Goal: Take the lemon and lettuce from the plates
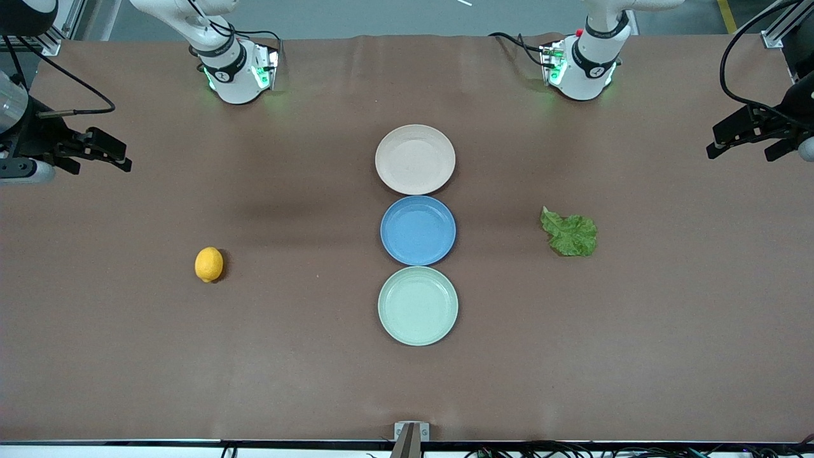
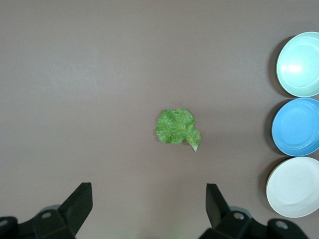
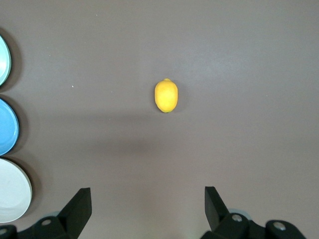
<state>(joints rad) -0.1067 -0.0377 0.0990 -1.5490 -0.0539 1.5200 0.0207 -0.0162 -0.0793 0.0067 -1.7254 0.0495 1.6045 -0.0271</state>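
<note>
Both pincers (image 1: 102, 152) (image 1: 744, 137) apart, empty; lemon (image 1: 208, 264) long axis toward the bases, lettuce (image 1: 570, 234) stem likewise.

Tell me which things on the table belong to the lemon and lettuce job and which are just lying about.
Job:
small oval yellow lemon
crinkly green lettuce leaf
round beige-pink plate
round mint green plate

Lying about:
round blue plate

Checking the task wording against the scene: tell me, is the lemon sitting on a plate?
No, the lemon lies on the bare table toward the right arm's end, apart from all three plates.
</note>
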